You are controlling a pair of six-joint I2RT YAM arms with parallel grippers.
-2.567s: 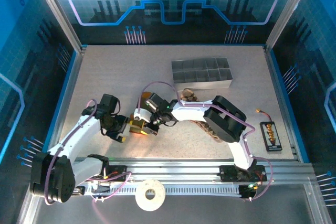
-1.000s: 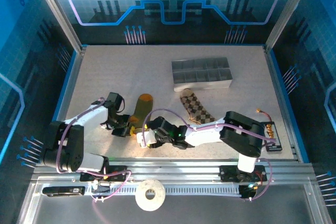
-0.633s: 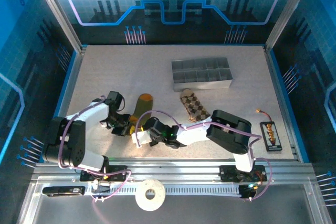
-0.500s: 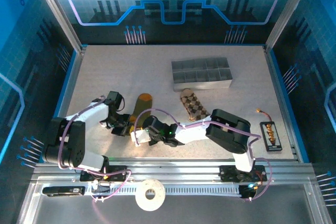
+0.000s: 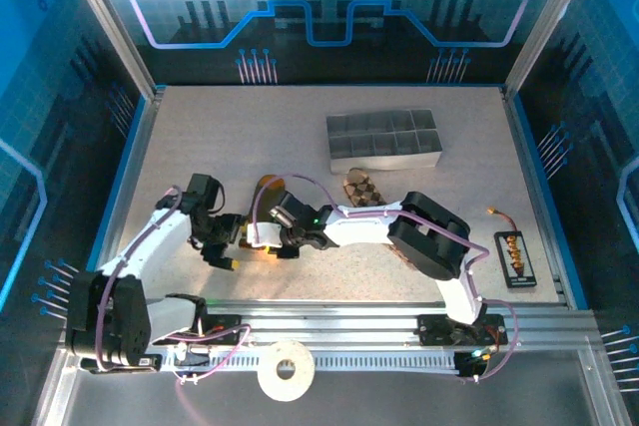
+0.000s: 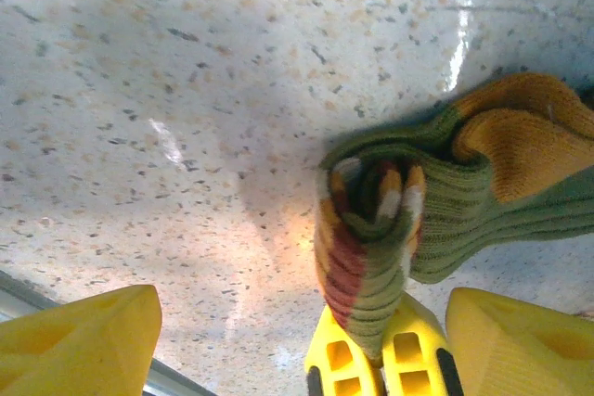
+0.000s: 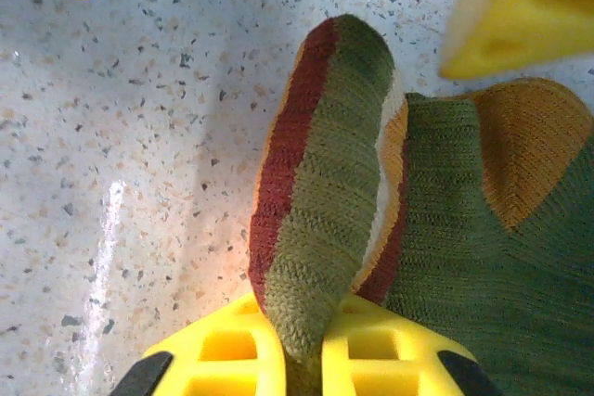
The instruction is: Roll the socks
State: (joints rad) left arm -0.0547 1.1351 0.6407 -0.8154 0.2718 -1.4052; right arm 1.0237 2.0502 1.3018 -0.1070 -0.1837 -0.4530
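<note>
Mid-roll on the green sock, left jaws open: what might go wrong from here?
The right gripper alone pinches the striped fold of the olive sock; the left gripper stands open around it, so the loose roll may unfurl. The right arm lies over the check sock and might drag it.

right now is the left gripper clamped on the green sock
No, the left gripper stands wide open, flanking the green sock that the right gripper pinches.

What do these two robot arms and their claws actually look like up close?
Both the left arm and right arm are white tubes with chunky black joints, trailed by looping purple cables. The left claw and right claw end in bright yellow plastic fingers, the right ones with square cut-outs.
</note>
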